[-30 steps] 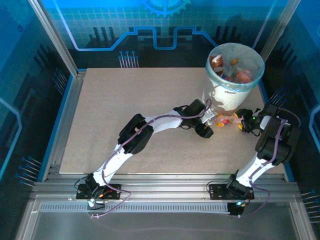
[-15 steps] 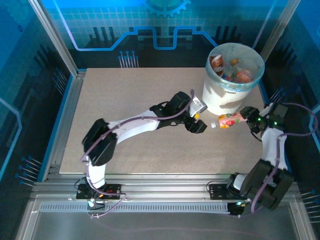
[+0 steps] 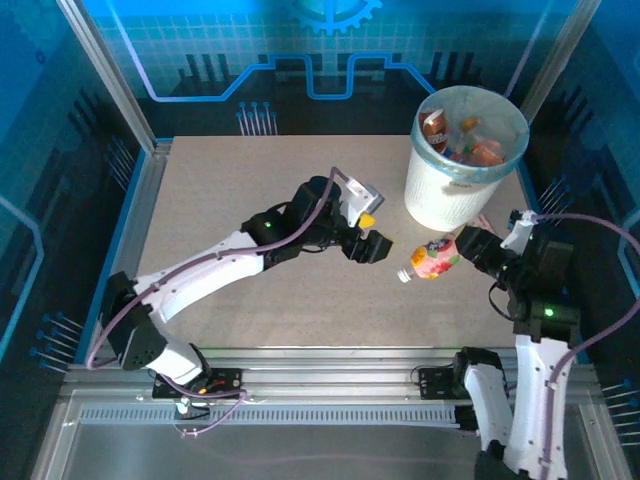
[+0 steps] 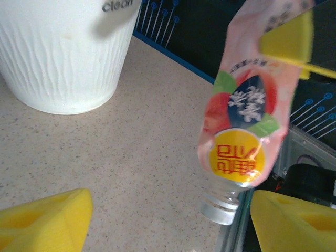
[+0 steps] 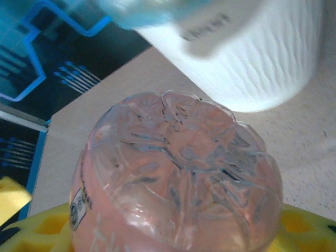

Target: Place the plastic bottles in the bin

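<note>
A pink plastic bottle [image 3: 434,259] with a fruit label and a yellow sticker hangs well above the table in front of the bin [image 3: 452,190], silver cap pointing left. My right gripper [image 3: 464,250] is shut on its base end; in the right wrist view the bottle's ribbed bottom [image 5: 178,178] sits between my yellow fingers [image 5: 307,231]. My left gripper [image 3: 366,234] stands open a short way left of the cap, touching nothing. In the left wrist view the bottle [image 4: 244,115] hangs ahead of the wide-apart yellow pads [image 4: 44,220]. Several bottles [image 3: 472,145] lie inside the bin.
The bin's white ribbed wall [image 4: 63,58] stands close behind both grippers, at the table's far right corner. The table's right metal rail [image 3: 560,300] runs just beside the right arm. Bare tabletop [image 3: 230,190] stretches to the left.
My left gripper has opened wider and drawn back left, away from the bottle. My right gripper has lifted the pink bottle well above the table.
</note>
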`<state>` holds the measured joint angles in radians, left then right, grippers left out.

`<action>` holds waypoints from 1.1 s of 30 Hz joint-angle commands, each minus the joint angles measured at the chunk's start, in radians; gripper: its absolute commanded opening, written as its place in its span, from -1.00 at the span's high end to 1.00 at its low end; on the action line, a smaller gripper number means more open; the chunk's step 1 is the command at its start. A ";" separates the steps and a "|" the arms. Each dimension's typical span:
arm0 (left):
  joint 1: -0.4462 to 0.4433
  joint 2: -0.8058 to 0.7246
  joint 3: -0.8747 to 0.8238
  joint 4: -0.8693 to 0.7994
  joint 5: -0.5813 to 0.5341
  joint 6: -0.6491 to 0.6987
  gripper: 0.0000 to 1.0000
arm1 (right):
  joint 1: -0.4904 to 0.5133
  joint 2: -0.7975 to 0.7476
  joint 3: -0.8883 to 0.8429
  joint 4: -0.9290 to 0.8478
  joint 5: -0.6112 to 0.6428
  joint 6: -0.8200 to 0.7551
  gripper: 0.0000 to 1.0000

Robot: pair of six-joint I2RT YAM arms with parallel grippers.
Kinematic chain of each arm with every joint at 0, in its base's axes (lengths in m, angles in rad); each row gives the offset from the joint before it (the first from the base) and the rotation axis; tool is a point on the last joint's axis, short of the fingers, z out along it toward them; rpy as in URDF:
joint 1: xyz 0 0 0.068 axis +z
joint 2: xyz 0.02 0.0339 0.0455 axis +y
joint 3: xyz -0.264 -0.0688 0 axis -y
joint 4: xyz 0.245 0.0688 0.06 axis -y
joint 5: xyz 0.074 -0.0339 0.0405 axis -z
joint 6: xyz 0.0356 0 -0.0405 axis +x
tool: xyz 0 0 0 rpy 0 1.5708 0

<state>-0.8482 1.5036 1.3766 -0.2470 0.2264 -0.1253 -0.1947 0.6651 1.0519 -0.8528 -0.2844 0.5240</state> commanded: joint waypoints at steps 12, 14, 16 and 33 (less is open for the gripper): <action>-0.003 -0.074 0.257 -0.144 -0.134 0.034 -0.65 | 0.503 0.754 1.169 -0.040 0.956 -0.418 0.18; -0.003 -0.073 0.255 -0.151 -0.134 0.035 -0.66 | 0.501 0.884 1.309 -0.019 1.041 -0.521 0.19; -0.003 -0.072 0.242 -0.152 -0.137 0.033 -0.66 | 0.493 1.003 1.416 -0.005 1.100 -0.595 0.19; -0.002 -0.049 0.209 -0.132 -0.131 0.013 -0.66 | 0.326 1.257 1.613 -0.432 0.899 -0.446 0.15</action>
<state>-0.8482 1.4425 1.5993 -0.3908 0.0937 -0.1062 0.1753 1.9358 2.6534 -1.1904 0.6815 0.0261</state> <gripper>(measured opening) 0.829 0.565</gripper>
